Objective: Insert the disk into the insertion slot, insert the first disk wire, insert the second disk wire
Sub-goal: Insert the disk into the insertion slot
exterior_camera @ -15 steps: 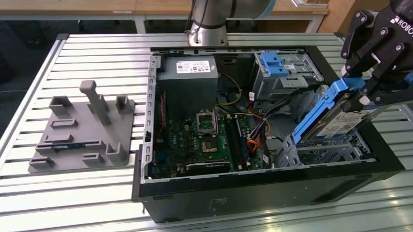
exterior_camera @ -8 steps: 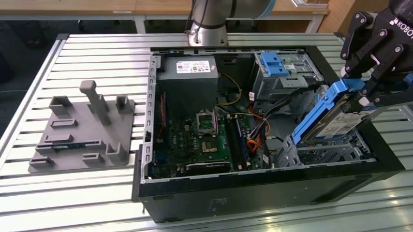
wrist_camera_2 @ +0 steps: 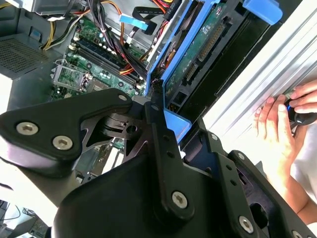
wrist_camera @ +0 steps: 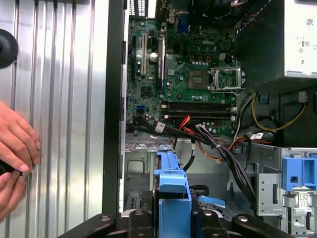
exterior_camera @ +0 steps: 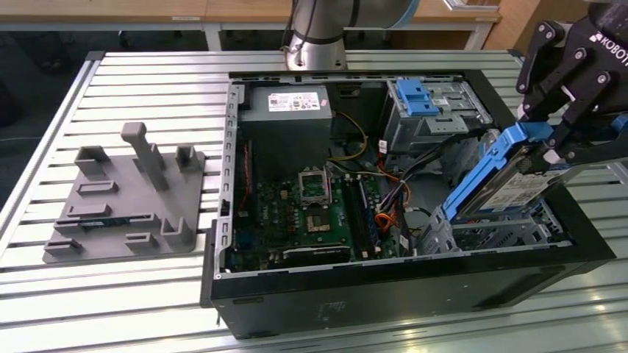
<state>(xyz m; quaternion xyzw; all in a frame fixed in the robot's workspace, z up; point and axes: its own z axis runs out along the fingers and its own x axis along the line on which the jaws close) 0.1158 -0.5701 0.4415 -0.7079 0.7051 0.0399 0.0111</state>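
My gripper [exterior_camera: 546, 151] is shut on the upper end of the disk [exterior_camera: 512, 185], a silver drive in a bright blue carrier. The disk hangs tilted, its lower end dipping toward the insertion slot [exterior_camera: 502, 234], a low perforated silver cage at the open computer case's corner on the exterior view's right. In the first wrist view the blue carrier [wrist_camera: 171, 187] sits between the black fingers [wrist_camera: 140, 219] above the silver cage [wrist_camera: 139, 167]. In the second wrist view the disk's green circuit side [wrist_camera_2: 204, 45] shows. A bundle of black and orange cables [wrist_camera: 208, 144] lies beside the cage; which are the disk wires I cannot tell.
The case wall [exterior_camera: 393, 283] holds a motherboard [exterior_camera: 314, 213], a grey power supply [exterior_camera: 287, 103] and a taller cage with a blue latch [exterior_camera: 420, 99]. A grey fixture plate [exterior_camera: 98, 220] lies on the slatted table. A person's hands [wrist_camera: 15, 148] rest just outside the case.
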